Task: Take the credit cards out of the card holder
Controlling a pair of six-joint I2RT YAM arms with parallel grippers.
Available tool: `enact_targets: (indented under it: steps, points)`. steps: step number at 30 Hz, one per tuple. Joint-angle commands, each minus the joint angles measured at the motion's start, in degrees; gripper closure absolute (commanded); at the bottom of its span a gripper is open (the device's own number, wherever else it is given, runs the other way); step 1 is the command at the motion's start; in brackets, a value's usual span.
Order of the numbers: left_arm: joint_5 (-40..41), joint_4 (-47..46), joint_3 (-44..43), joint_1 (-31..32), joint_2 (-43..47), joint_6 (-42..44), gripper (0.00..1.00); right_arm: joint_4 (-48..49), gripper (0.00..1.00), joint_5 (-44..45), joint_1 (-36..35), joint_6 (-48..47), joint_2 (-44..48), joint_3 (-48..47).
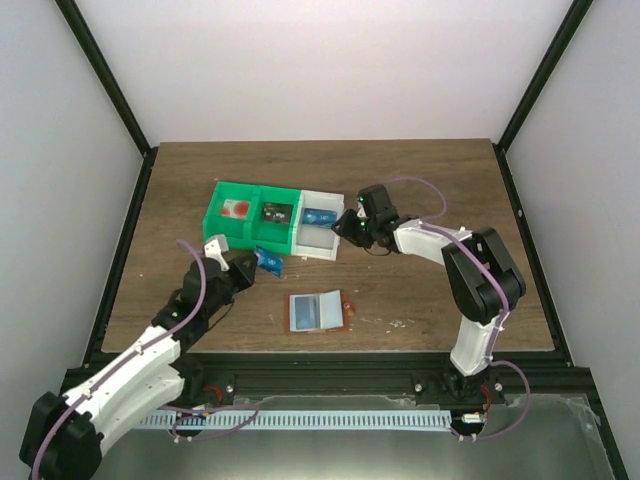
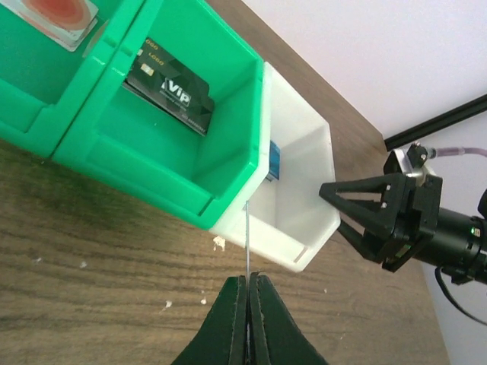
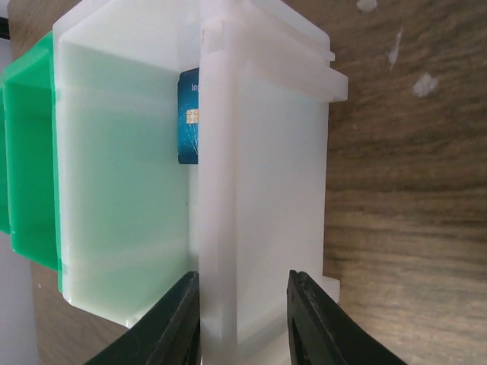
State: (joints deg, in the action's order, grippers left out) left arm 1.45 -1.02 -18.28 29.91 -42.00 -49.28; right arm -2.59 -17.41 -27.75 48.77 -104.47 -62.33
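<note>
Two end effectors are in view. The left end effector (image 2: 248, 280) is pressed together on a blue credit card (image 1: 268, 262), just short of the green bin (image 2: 152, 167). From its own camera the card is a mere edge-on sliver. The right end effector (image 3: 243, 304) stands partly apart, astride the white bin's (image 3: 266, 190) end wall; whether its pads press the wall I cannot tell. Another blue card (image 3: 189, 118) stands inside that bin, half hidden. The card holder (image 1: 318, 312) lies open on the counter (image 1: 430, 300), well apart from both, its pockets too small to read.
</note>
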Motion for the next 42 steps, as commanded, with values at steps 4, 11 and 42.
enact_targets:
  steps: [4,11,42]
  points:
    - [-1.3,-14.1,-4.2,0.0,-9.1,-0.1,1.0,1.5,0.64,-1.9,-0.7,4.4,4.8,4.4]
    - [-1.6,-21.8,-11.9,0.0,-22.1,0.8,1.0,0.1,0.36,-1.6,-0.7,1.9,11.8,9.1]
    - [10.1,-24.4,-38.6,4.5,-62.3,0.9,1.0,-10.9,0.0,2.3,2.8,-11.3,49.4,18.4]
